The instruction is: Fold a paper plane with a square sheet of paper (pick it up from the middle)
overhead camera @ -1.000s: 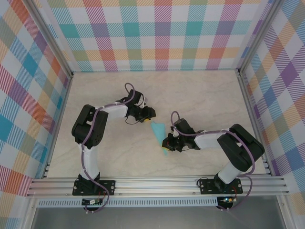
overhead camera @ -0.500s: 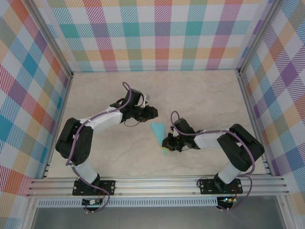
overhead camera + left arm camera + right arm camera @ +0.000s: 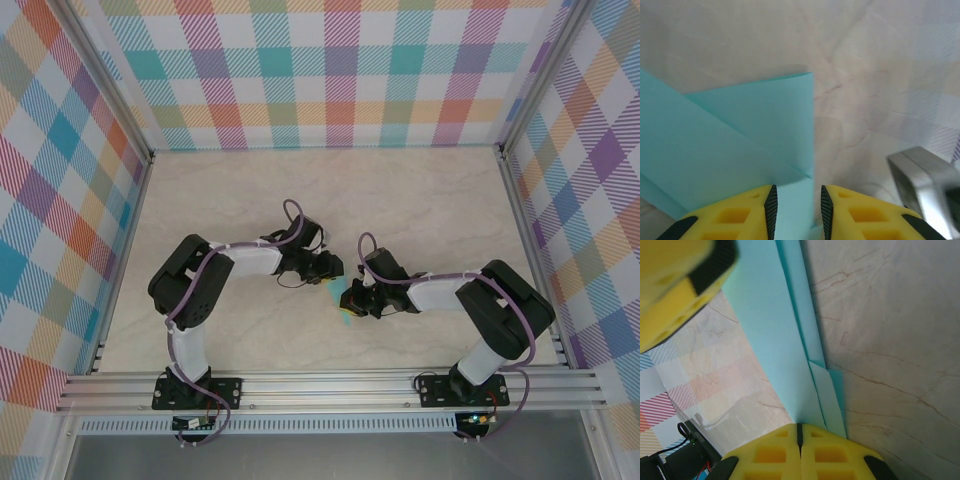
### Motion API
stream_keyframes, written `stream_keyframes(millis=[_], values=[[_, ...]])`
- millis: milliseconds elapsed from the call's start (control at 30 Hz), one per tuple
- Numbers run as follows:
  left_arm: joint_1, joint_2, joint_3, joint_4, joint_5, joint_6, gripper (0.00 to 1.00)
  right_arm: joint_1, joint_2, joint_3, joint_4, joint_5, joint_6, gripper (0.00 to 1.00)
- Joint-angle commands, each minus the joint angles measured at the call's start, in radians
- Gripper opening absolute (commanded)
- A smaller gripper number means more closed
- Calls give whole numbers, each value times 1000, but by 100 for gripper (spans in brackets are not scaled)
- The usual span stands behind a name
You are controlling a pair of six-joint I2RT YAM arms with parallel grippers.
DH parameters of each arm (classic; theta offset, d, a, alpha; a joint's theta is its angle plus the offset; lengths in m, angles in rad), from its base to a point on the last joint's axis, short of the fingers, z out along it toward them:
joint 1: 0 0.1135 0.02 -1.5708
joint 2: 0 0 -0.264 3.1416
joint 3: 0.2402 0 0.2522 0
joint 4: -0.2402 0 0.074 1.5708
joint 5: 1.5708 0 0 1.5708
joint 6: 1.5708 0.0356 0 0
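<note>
the right gripper point(image 3: 800, 440) is pinching shut, its two yellow fingers point(image 3: 767, 457) pressing together with no gap between them. the near end of the paper plane point(image 3: 770, 330) is running straight into that seam, so the gripper is clamping the paper. the left gripper point(image 3: 797, 210) is standing with its fingers point(image 3: 740, 217) apart, a narrow gap showing between the black pads. turquoise paper is lying in that gap; whether the pads are touching it i cannot tell.

from the right wrist, the plane's long axis is running from the fingers up and slightly left across the picture, with the fold lines lying along it. the paper is looking narrower at the fingers and broader farther off, and a finger of the left gripper is hanging over that far part at the upper left. from the left wrist, a folded flap is lying on the table with one straight edge running up from the gap, and a slanting crease is crossing the layer below it. the tip is hidden, so which way it is pointing i cannot tell.

from overhead, the two grippers are meeting nose to nose near the middle of the marbled table point(image 3: 420, 200), the left one up and to the left, the right one down and to the right. they are covering most of the plane, and a sliver of turquoise is peeping out just below the right gripper.
</note>
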Motion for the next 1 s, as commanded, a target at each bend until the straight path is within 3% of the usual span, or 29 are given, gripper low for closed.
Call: stream_keyframes(millis=[0, 167, 400, 633, 967], values=[[-2, 21, -12, -49, -69, 22, 31, 6, -27, -7, -72, 8, 9, 5], [-2, 11, -42, -56, -84, 37, 31, 6, -51, 51, -87, 1, 1, 6], [-2, 13, -40, -52, -77, 39, 31, 7, 31, 105, -75, -13, -6, 6], [-2, 22, -41, -49, -79, 38, 31, 6, 40, -27, -29, -10, 22, 6], [-2, 25, -39, -64, -98, 33, 30, 17, -48, -41, -107, -56, -31, 7]])
